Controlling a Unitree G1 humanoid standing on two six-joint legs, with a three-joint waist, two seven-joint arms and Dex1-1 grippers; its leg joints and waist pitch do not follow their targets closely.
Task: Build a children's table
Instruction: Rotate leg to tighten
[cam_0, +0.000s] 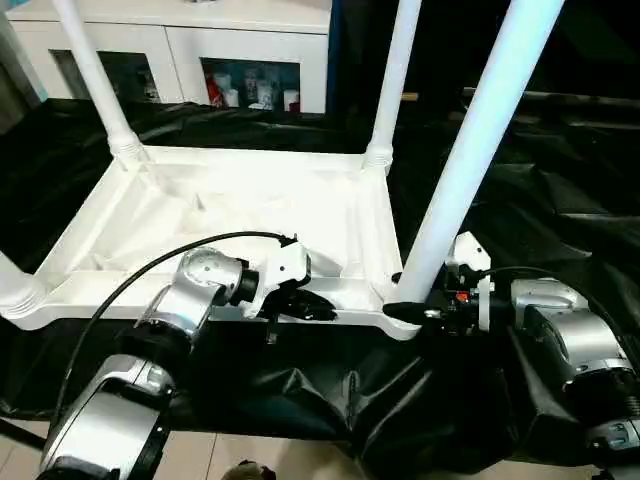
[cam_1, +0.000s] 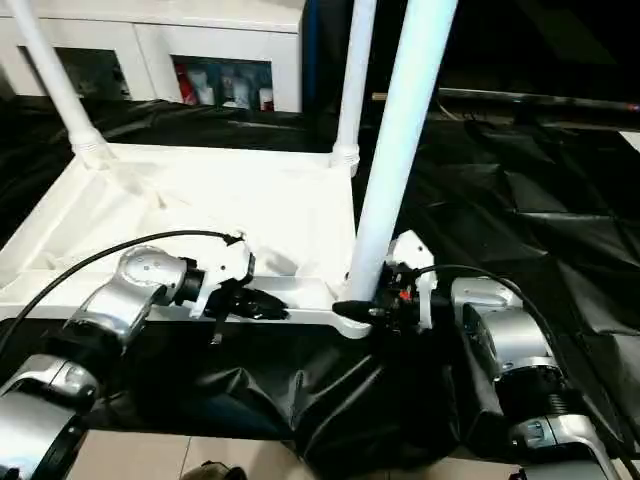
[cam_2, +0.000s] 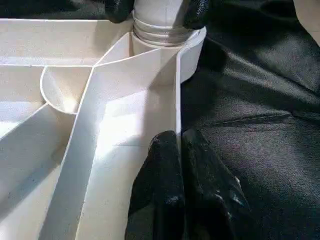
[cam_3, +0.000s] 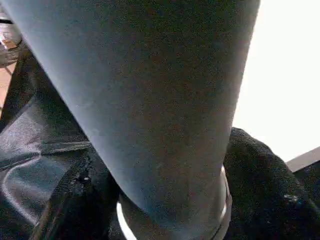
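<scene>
Black drape (cam_0: 560, 200) under white tabletop (cam_0: 250, 210); white cabinet (cam_0: 190, 50) behind.

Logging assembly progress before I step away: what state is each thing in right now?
Tabletop: upside down on black cloth.
Near right leg: upright in corner socket, right gripper shut on its base.
Two far legs: upright in sockets.
Left gripper: shut on tabletop's near rim.
</scene>
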